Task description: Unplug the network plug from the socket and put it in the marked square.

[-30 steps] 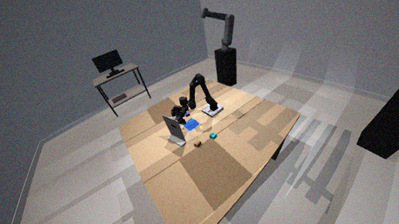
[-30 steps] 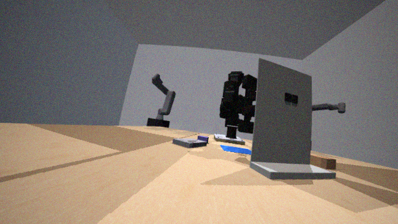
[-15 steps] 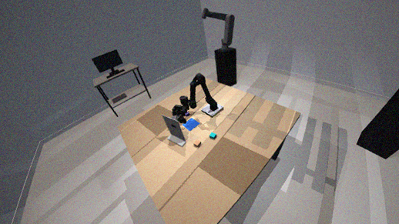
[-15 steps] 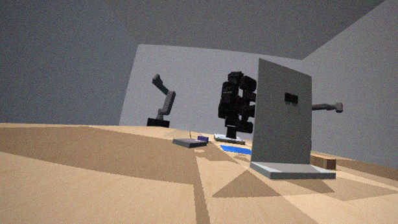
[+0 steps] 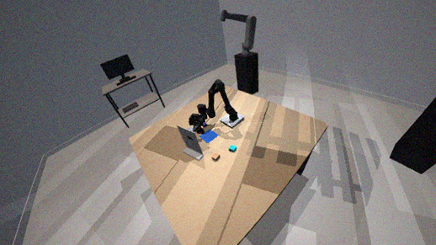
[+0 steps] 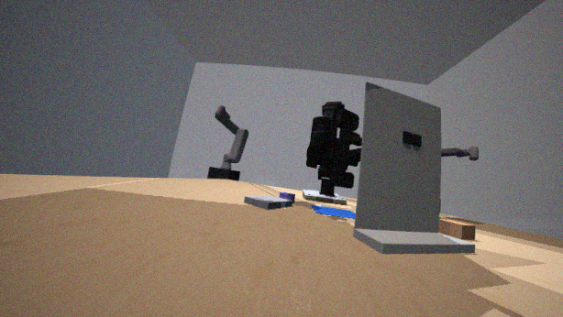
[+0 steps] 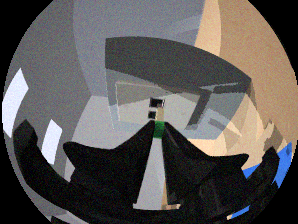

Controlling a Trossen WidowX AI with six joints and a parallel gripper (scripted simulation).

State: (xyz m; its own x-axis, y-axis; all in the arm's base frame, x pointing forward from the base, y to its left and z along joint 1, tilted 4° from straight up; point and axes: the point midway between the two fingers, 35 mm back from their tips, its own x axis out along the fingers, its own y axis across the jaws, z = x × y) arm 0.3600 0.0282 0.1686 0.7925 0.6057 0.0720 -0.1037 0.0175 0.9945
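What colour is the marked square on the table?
Bright blue; the marked square shows best in the top view.

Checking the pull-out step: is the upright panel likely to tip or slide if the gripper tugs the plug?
The panel probably holds: its flat foot spreads on the table. Tall and thin, it might rock under a hard tug. The gripper is shut on the plug, so pulling force likely reaches it.

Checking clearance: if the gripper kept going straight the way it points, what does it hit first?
Probably the upright grey panel: the black gripper, shut on the small green-and-white plug, points straight at it. The remaining gap is hard to judge.
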